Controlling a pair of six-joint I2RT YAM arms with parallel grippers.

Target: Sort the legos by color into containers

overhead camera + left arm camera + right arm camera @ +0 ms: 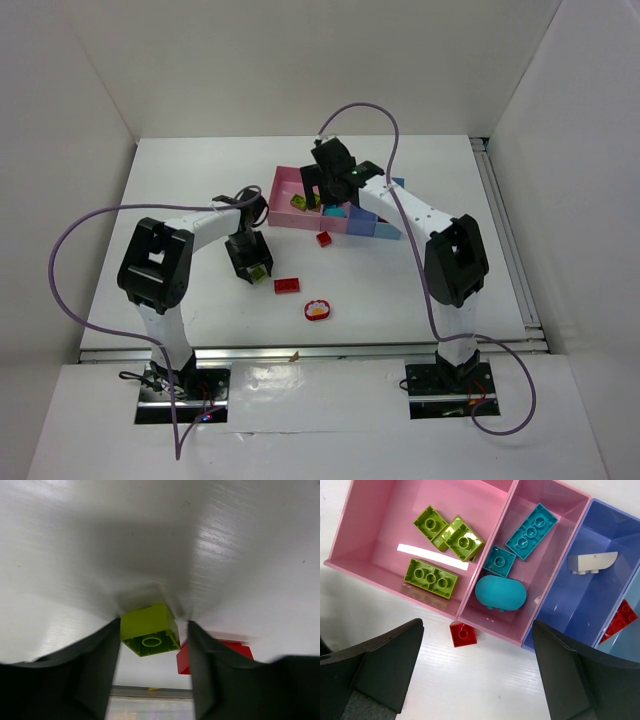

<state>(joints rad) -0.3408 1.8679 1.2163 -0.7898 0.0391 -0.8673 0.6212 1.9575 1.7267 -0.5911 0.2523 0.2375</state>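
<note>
My left gripper (pixel 154 630) is closing on a lime green brick (pixel 150 630), whose hollow underside faces the camera; in the top view this left gripper (pixel 255 268) is left of a flat red brick (pixel 287 285). My right gripper (pixel 477 627) hangs open over the pink bins, behind a small red brick (pixel 462 634) on the table. The wide pink bin (pixel 380 515) holds three lime green bricks (pixel 431 577). The narrower pink bin (pixel 560 510) holds teal pieces (pixel 532 531). A blue bin (pixel 580 600) holds a white piece (pixel 592 562), and a red brick (pixel 620 622) lies in the farthest bin.
A round red-rimmed piece (pixel 317 310) lies near the table's front edge. The red brick (pixel 235 650) shows just behind my left gripper's right finger. The bins (pixel 285 205) stand mid-table, with my right arm reaching over them. White walls enclose the table.
</note>
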